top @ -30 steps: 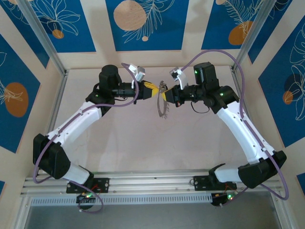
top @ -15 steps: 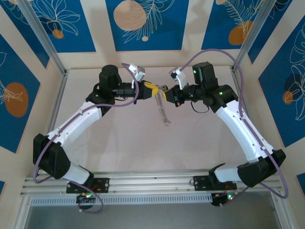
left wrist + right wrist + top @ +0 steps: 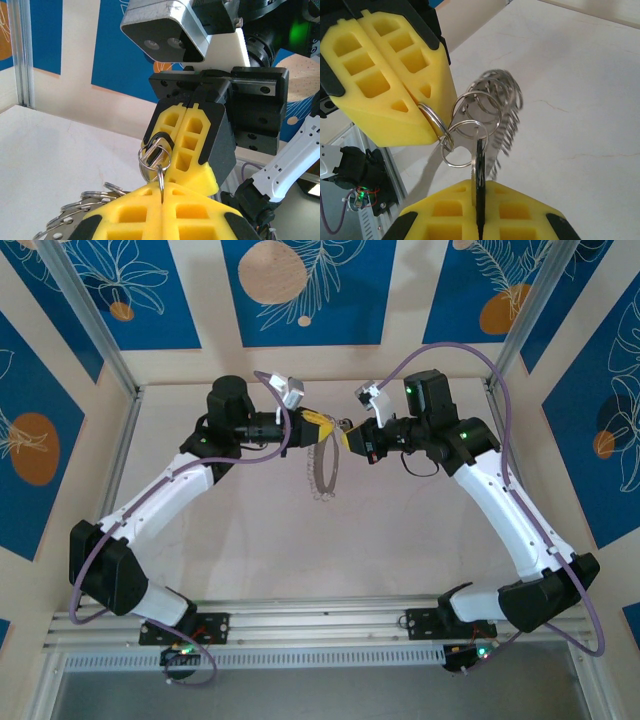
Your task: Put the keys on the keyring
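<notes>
Left gripper (image 3: pixel 325 428): clamped on the keyring (image 3: pixel 322 475) by its top ring, above the tabletop (image 3: pixel 420 530) near the far edge.
Right gripper (image 3: pixel 345 440): pinched shut on black key (image 3: pixel 479 170), facing left gripper.
Keyring: dangling below both.

The keyring's (image 3: pixel 507 107) far rings smear into blur. The key (image 3: pixel 479 162) lies mostly buried between the right gripper's (image 3: pixel 479 192) fingers.

Left gripper (image 3: pixel 161 190) jaws pinch a ring of the keyring (image 3: pixel 80 206); right gripper (image 3: pixel 172 150) jaws, closed, seemingly hold the key (image 3: pixel 161 138), linked rings (image 3: pixel 151 156) between.
</notes>
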Motion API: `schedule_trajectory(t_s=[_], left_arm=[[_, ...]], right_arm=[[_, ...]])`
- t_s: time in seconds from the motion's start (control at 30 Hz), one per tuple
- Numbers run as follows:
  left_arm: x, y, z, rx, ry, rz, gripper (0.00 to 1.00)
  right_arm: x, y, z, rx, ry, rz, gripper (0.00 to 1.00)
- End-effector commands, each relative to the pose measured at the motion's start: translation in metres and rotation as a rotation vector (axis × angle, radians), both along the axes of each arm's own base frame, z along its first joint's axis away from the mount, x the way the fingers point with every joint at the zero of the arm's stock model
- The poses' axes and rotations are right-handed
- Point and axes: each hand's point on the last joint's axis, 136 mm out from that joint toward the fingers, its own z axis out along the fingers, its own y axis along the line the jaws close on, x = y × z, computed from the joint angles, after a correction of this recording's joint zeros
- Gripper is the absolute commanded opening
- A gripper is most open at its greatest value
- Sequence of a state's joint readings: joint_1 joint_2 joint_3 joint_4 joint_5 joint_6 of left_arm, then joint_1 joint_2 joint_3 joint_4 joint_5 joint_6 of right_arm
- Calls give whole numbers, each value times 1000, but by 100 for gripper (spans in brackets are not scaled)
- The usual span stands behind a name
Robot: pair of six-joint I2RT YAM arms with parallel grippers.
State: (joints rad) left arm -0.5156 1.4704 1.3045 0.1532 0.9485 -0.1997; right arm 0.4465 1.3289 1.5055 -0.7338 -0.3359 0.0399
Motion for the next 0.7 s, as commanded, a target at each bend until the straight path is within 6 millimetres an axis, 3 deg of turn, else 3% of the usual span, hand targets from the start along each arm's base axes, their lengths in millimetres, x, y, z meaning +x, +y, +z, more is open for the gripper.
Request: schedule_trajectory(t_s=[0.0,0.47,0.67], left_arm=[[-11,3,25,-50,-65,-27,0],[-14,-4,17,-34,-41,-62,0],[-13,-4,17,-29,-47,-48,0]], right_arm=[[3,3,1,-13,-8,-2,0],[2,14,20,17,-48,20,0],[3,8,16,-18,-56,0,0]])
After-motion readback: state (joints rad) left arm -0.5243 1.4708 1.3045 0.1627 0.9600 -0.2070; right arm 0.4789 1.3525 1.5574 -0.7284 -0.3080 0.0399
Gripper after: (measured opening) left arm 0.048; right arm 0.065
